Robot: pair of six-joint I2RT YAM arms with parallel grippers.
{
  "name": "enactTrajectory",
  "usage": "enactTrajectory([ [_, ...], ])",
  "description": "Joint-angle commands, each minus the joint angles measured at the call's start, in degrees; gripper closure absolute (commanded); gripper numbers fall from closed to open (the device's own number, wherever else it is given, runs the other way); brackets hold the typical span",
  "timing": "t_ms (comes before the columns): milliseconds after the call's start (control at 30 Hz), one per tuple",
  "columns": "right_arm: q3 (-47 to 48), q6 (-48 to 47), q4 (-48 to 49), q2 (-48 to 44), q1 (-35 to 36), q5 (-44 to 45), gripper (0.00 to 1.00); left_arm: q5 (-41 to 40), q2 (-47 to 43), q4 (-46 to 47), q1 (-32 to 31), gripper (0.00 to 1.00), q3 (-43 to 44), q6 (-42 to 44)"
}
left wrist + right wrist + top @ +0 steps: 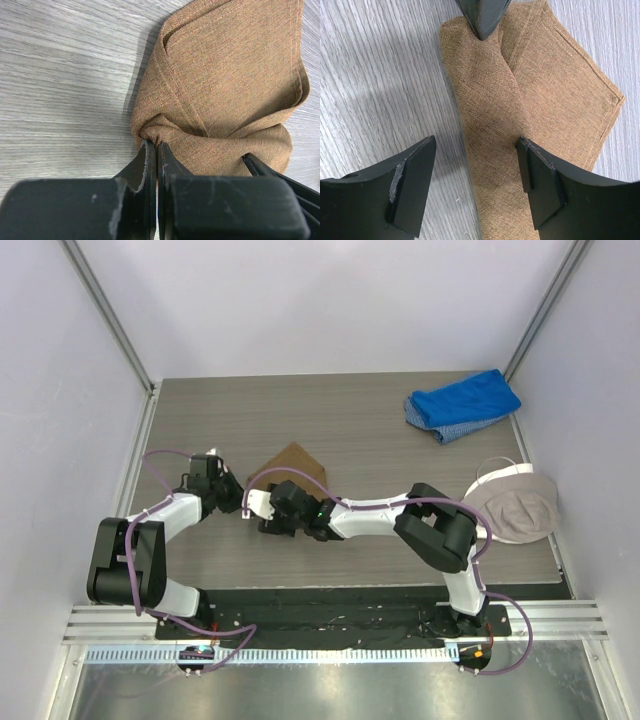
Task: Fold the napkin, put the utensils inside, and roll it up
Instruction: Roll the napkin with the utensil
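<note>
The tan-brown napkin (294, 462) lies folded on the table, partly hidden under my right wrist in the top view. My left gripper (154, 143) is shut on one gathered corner of the napkin (225, 75); in the top view it sits at the cloth's near left (240, 504). Facing it, my right gripper (476, 150) stands open over the napkin (545, 90), one finger over the bare table and the other over the cloth. The left gripper's fingertips (482, 17) show at the top of the right wrist view. The utensils are out of view.
A blue cloth (462, 405) lies bunched at the back right. A beige-and-white cap-like item (515, 502) sits at the table's right edge. White walls close in the table (200, 430) on three sides.
</note>
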Motion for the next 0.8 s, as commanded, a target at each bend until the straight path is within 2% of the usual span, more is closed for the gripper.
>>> enactTrajectory([
  [0,2.82,-0.85,2.27,-0.62,-0.94,-0.95,0.27,0.41,0.49,-1.86,-0.11,1.00,1.08,0.40],
  [167,3.87,-0.41,1.12,0.00,-2.17,-2.70,0.27,0.67,0.58,-1.86,-0.11,1.00,1.17,0.49],
  [300,5.54,0.20,-3.34,1.32,-2.87,-5.34,0.28,0.76,0.58,-1.86,-0.02,1.00,1.43,0.49],
  [433,5.28,1.43,-6.00,1.23,-2.87,-7.19,0.34,0.85,0.49,-1.86,-0.02,1.00,1.43,0.49],
  [600,2.91,2.66,-6.08,0.88,-2.87,-7.45,0.47,1.11,0.67,-1.77,-0.11,1.00,1.70,0.40],
  [767,4.13,4.07,-11.26,2.90,-3.48,-8.51,0.48,2.08,0.32,-0.54,-0.11,1.00,1.70,0.40],
])
